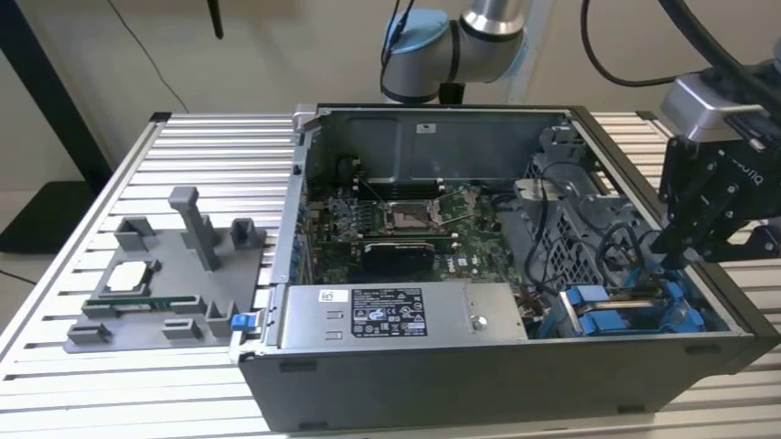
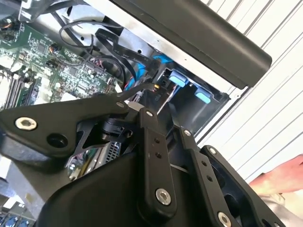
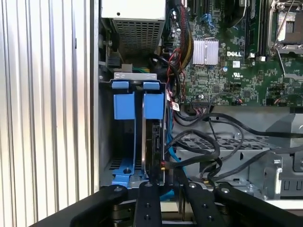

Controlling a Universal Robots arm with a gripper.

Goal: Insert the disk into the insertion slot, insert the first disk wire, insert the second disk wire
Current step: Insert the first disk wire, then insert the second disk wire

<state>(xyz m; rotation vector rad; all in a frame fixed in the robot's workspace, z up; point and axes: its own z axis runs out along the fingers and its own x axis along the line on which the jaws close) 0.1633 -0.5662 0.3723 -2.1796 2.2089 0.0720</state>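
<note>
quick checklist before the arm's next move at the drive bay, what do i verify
1. Gripper over the insertion slot: ok, it hangs above the blue-fitted bay at the exterior view's right.
2. Disk fully seated: cannot tell. In the first wrist view a dark slab stands edge-on in the bay.
3. Black cables clear of the bay: not ok, they loop right beside it.
4. People clear: not ok, a hand is close by in the second wrist view.
5. Case open for access: ok.
</note>
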